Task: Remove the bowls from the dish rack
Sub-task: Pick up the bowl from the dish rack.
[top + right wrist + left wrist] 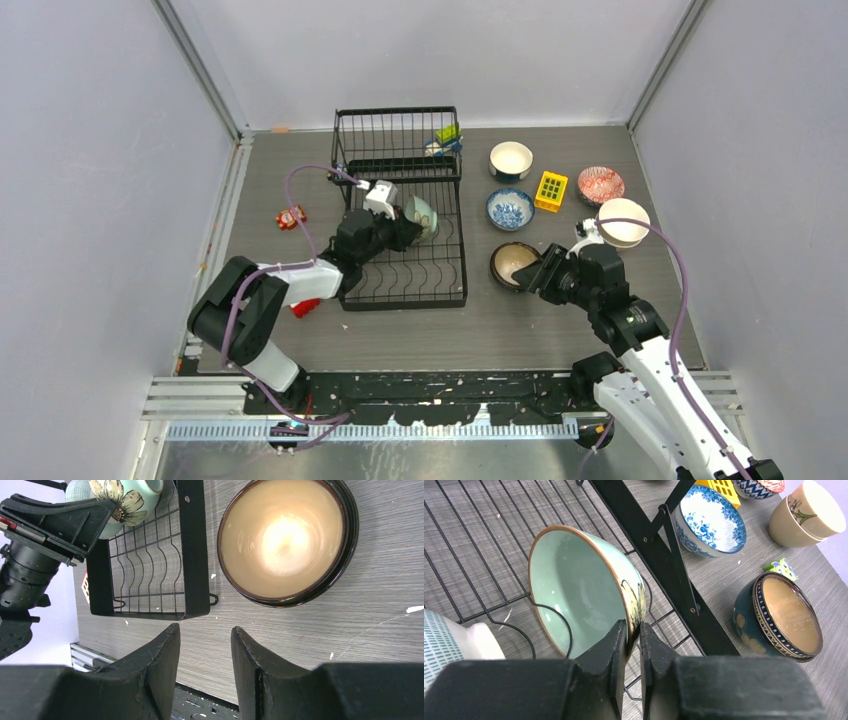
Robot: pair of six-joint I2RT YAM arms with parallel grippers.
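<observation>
Right now the left gripper has its fingers clamped on the rim of the pale green bowl, which is tilted near the dish rack's right edge. The right gripper, fingers apart, hangs beside the brown bowl on the table.

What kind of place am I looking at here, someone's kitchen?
Most likely a robot test cell, not a kitchen: a wood-grain table boxed in by plain pale walls, two robot arms bolted along its near edge, and a black dish rack with loose bowls laid out like props.
</observation>
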